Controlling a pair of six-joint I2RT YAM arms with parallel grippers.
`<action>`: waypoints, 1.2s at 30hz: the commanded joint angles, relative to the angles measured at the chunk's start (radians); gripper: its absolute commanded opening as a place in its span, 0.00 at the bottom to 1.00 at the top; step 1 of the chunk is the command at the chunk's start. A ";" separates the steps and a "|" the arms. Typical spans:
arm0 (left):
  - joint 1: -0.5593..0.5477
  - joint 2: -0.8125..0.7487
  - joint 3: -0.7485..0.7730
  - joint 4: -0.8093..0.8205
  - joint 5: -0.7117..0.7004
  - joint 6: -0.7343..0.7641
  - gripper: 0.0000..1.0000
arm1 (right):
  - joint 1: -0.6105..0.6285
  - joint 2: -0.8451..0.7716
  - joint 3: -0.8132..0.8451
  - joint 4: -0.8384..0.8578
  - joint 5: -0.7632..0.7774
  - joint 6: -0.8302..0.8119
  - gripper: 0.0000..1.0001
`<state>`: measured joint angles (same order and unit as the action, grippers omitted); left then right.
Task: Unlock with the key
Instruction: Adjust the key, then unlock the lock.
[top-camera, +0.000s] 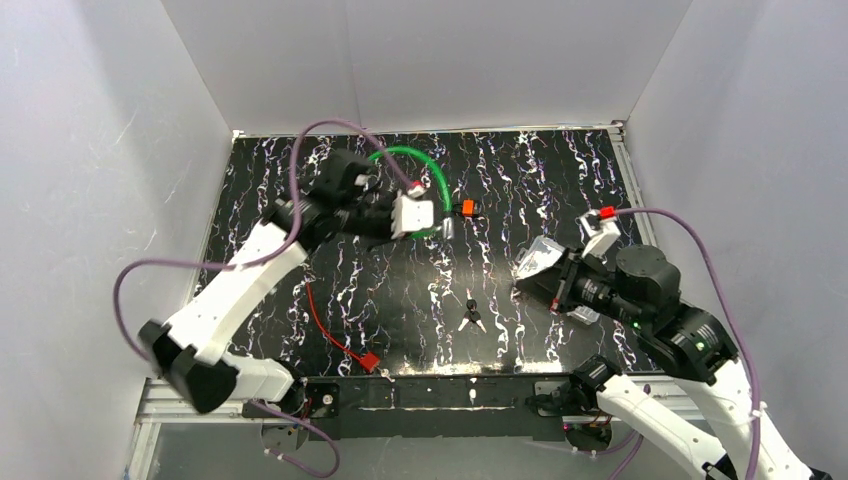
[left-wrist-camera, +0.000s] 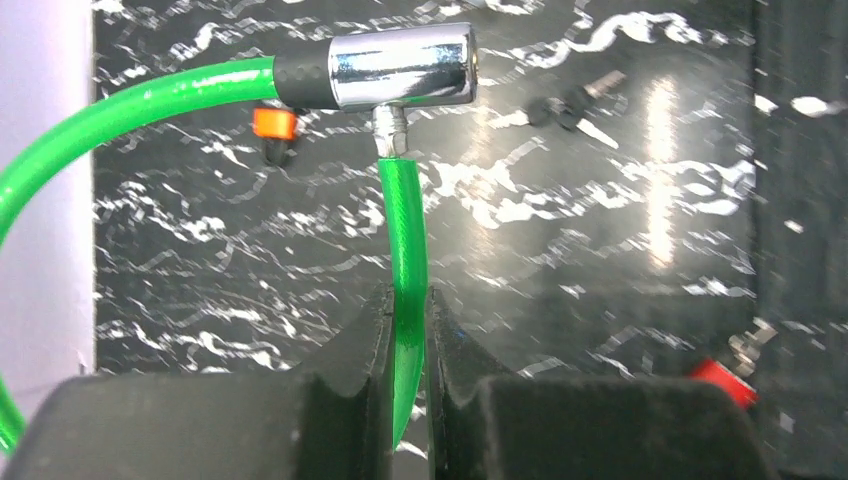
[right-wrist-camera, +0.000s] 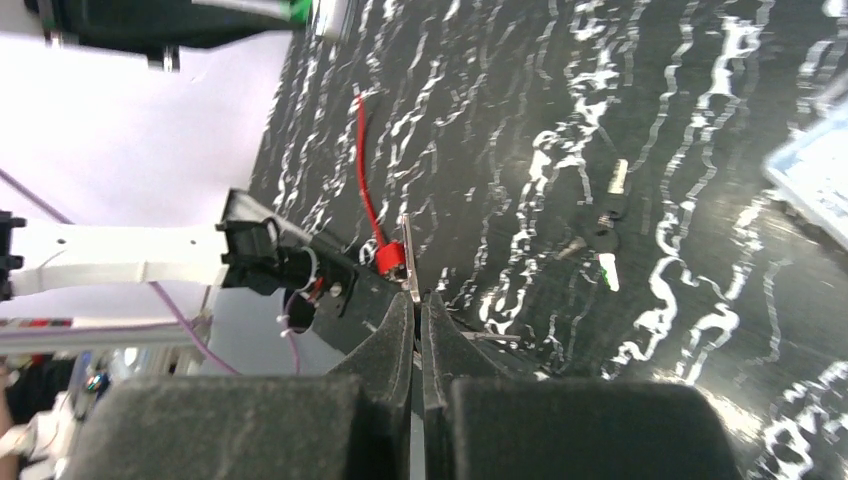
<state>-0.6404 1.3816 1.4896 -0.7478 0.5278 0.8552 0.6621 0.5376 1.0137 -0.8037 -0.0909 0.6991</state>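
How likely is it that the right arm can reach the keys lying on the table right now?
Probably yes. The keys lie on bare table just left of the right hand, nothing between them. That hand is shut on a thin metal key.

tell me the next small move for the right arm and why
Likely keep the right gripper shut and bring it left toward the chrome lock. Its jaws are shut on a key, and the other keys lie loose on the table, untouched. The left gripper clamps the green cable just below the chrome lock, so the lock looks ready for a key.
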 joint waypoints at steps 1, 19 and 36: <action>-0.007 -0.150 -0.119 -0.099 -0.027 0.000 0.00 | -0.002 0.063 -0.045 0.210 -0.216 0.012 0.01; -0.011 -0.146 0.076 -0.071 -0.197 -0.357 0.00 | -0.003 0.381 -0.005 0.641 -0.552 0.200 0.01; -0.087 -0.198 -0.007 0.031 -0.424 -0.303 0.00 | -0.002 0.505 0.029 0.767 -0.435 0.280 0.01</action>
<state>-0.7192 1.2303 1.4996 -0.7814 0.1616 0.5176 0.6621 1.0395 1.0004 -0.1186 -0.5698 0.9700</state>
